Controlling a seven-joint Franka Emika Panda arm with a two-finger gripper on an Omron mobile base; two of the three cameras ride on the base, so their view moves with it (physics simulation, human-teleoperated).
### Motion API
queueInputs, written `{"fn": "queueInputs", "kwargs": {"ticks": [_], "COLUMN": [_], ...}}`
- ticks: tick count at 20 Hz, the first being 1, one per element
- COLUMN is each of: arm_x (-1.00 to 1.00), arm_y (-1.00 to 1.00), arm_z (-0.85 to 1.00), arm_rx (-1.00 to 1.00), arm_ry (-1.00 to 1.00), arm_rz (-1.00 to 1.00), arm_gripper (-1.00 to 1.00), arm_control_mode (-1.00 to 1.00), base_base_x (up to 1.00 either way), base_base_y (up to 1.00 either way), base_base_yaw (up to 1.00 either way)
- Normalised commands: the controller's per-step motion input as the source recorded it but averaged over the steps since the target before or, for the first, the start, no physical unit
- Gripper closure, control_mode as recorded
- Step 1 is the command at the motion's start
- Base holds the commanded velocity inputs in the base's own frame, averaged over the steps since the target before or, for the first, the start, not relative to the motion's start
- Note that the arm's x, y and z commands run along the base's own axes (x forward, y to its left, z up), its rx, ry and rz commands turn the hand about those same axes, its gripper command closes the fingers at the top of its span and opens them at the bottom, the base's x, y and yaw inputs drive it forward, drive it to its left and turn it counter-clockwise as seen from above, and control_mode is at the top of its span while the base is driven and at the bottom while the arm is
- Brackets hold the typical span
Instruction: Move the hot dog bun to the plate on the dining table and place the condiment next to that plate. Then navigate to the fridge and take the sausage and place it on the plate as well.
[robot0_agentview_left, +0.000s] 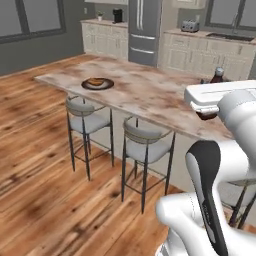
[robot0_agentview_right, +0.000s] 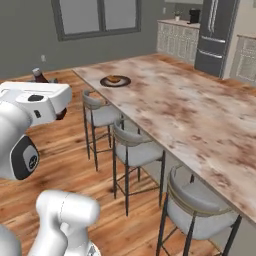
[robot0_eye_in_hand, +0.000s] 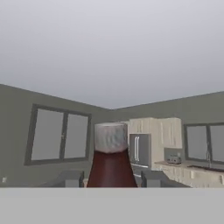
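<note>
The room is a kitchen with dark grey walls, big grey windows and a warm brown wooden floor (robot0_agentview_left: 35, 165). Cream cabinets (robot0_agentview_left: 190, 55) are running along the far wall, with a silver toaster (robot0_agentview_left: 190, 26) sitting on top of them. The tall dark grey fridge (robot0_agentview_left: 144, 31) with long light handles is standing shut between the cabinets.

The big dining table (robot0_agentview_right: 200, 120) with the beige marble top and reddish-brown veins is stretching across the middle of the room. Grey padded stools with thin dark legs (robot0_agentview_left: 146, 150) are tucked along its near side.

The robot's white arm is rising near one end of the table, well apart from the plate. The round plate with the dark brown rim (robot0_agentview_left: 98, 84) is lying flat on the table near its other end. The small tan-orange hot dog bun (robot0_agentview_left: 95, 81) is lying on that plate.

The small dark brown condiment bottle (robot0_eye_in_hand: 110, 168) with the narrow neck is standing upright in the robot's hand. In the hand view its pale cap is sticking up in the middle, and the two dark finger tips are sitting close on each side of the bottle's body. The gripper (robot0_eye_in_hand: 110, 178) is pinching the bottle. In the left base view the bottle's top (robot0_agentview_left: 218, 75) is poking up just behind the white hand, above the edge of the table.
</note>
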Motion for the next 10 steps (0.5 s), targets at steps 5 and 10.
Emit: {"fn": "queueInputs", "kwargs": {"ticks": [5, 10], "arm_x": [0.0, 0.0], "arm_y": [0.0, 0.0], "arm_z": [0.0, 0.0], "arm_rx": [0.0, 0.0], "arm_ry": [0.0, 0.0], "arm_rz": [0.0, 0.0], "arm_gripper": [1.0, 1.0], "arm_control_mode": [1.0, 1.0], "base_base_x": [0.94, 0.81], "base_base_y": [0.95, 1.0], "base_base_yaw": [-0.47, -0.42]}}
